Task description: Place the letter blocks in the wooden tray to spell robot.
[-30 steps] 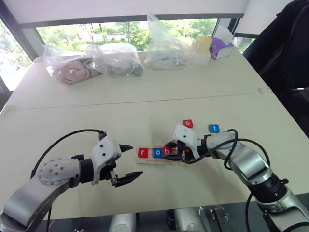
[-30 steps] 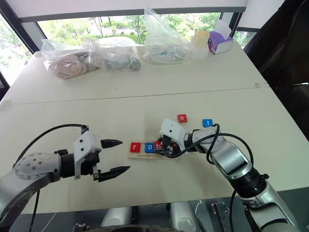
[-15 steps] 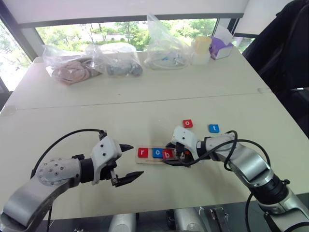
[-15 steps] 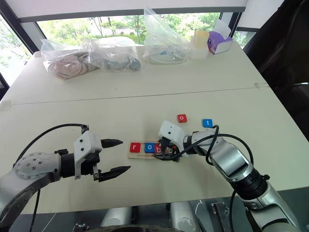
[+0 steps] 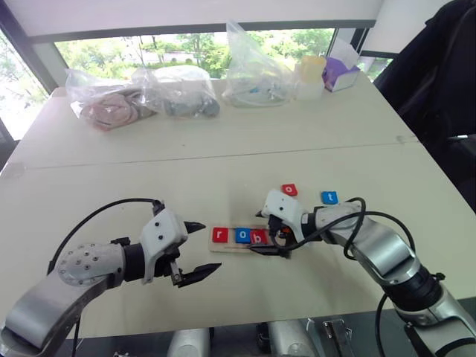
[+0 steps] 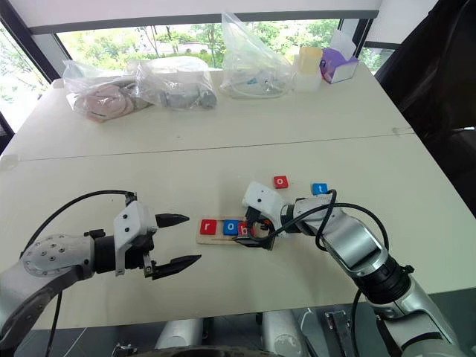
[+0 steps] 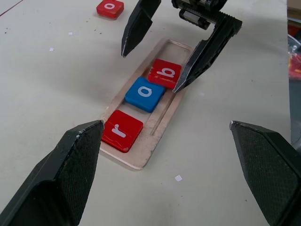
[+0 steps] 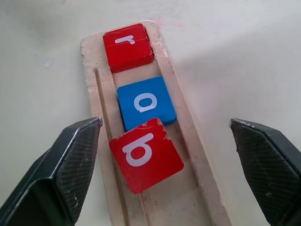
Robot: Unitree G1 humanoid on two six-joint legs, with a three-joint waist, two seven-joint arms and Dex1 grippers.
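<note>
The wooden tray (image 5: 242, 239) lies near the desk's (image 5: 223, 160) near edge, its long axis parallel to that edge. It holds three letter blocks: red r (image 7: 122, 130) at its left end, blue o (image 7: 145, 94) beside it, red b (image 8: 146, 155) third. The b sits slightly skewed, one corner touching the o, probably because it was let go at a small angle.

The right gripper (image 5: 274, 233) hovers just over the b with its fingers spread wide and nothing between them, which reads as a fresh release. The tray's right third is bare.

The second red o (image 5: 288, 190) and the blue t (image 5: 329, 197) lie loose on the desk beyond the tray's right end, well apart from each other, waiting their turn. Whether the tray's thin inner groove catches the tiles I cannot tell.

The left gripper (image 5: 195, 251) hangs off the tray's left end, fingers wide apart and empty, seemingly kept clear of the right arm.
</note>
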